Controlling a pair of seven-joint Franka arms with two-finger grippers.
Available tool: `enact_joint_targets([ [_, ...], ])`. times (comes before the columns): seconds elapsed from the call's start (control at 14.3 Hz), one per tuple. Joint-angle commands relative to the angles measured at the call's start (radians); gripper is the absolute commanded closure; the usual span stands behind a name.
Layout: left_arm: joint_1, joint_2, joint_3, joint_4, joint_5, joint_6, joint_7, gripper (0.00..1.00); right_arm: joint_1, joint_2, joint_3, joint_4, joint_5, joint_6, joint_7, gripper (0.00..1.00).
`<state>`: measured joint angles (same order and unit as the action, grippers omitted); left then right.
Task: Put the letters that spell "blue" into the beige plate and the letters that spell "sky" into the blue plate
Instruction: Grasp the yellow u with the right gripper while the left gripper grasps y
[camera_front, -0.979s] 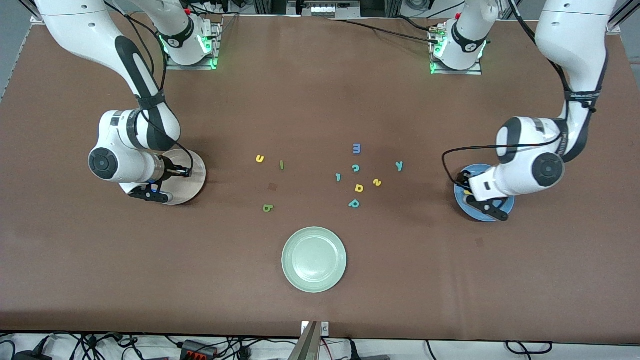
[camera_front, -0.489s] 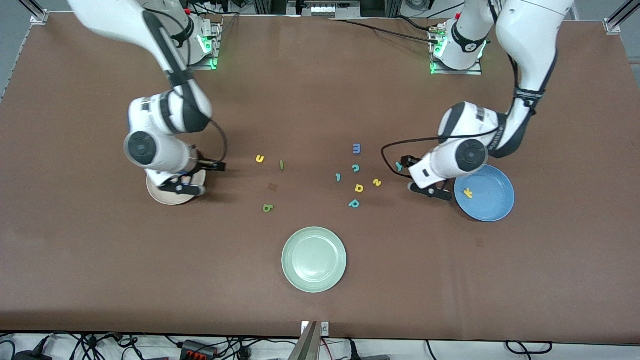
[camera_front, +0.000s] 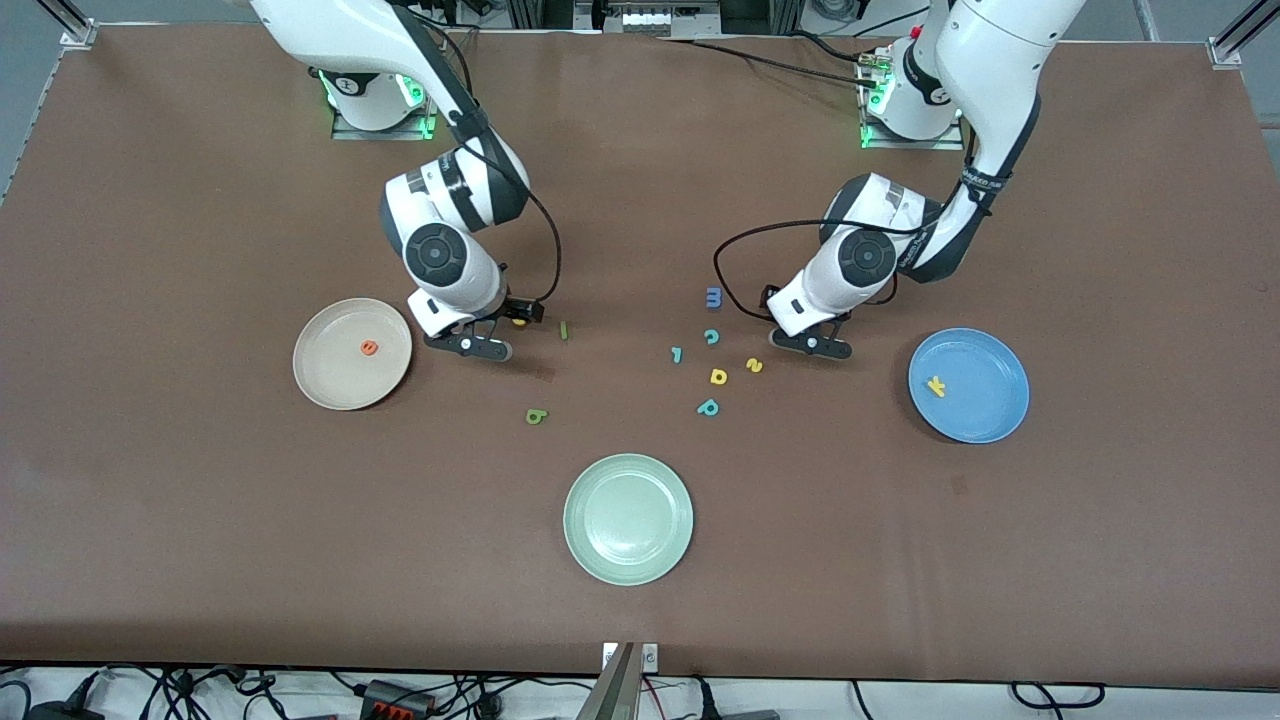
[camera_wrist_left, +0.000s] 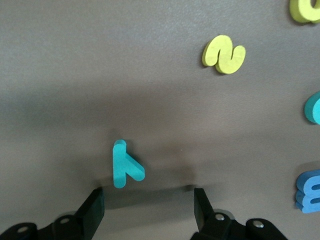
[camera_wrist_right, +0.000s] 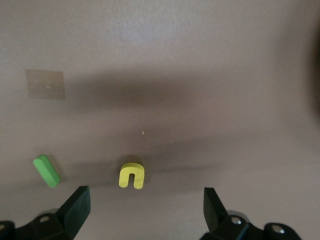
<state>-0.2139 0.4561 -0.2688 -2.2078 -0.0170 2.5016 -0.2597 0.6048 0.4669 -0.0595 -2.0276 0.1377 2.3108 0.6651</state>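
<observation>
Left claw (camera_front: 812, 343) hides teal y (camera_wrist_left: 125, 164).

The e (camera_front: 370, 348) lies in the beige plate (camera_front: 325, 385) toward the right arm's end of the counter (camera_front: 200, 520), and the k (camera_front: 936, 386) lies in the blue plate (camera_front: 985, 415) toward the left arm's end. Between them the u (camera_wrist_right: 132, 176) lies beside the l (camera_front: 564, 330), with the b (camera_front: 536, 416) nearer the front camera. The y (camera_wrist_left: 125, 164) lies near the s (camera_front: 755, 366).
</observation>
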Motion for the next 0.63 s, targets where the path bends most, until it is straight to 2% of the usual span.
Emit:
enact_joint_targets([
  [0.0,0.011,-0.013,0.011,-0.003,0.104,0.006,-0.023,0.37,0.025,0.025,-0.006,-0.005,0.013,0.036,0.073,0.02],
  [0.14,0.011,-0.010,0.013,0.002,0.107,0.008,-0.023,0.42,0.032,0.041,-0.006,-0.005,0.013,0.054,0.088,0.03],
  [0.35,0.011,-0.002,0.013,0.010,0.107,0.028,-0.023,0.42,0.035,0.058,0.007,-0.003,0.013,0.061,0.143,0.16],
  [0.42,0.011,0.004,0.013,0.010,0.107,0.031,-0.023,0.45,0.035,0.058,0.007,-0.003,0.014,0.061,0.145,0.19],
  [0.56,0.011,0.006,0.013,0.010,0.107,0.060,-0.024,0.48,0.035,0.058,0.007,-0.003,0.013,0.062,0.145,0.32],
])
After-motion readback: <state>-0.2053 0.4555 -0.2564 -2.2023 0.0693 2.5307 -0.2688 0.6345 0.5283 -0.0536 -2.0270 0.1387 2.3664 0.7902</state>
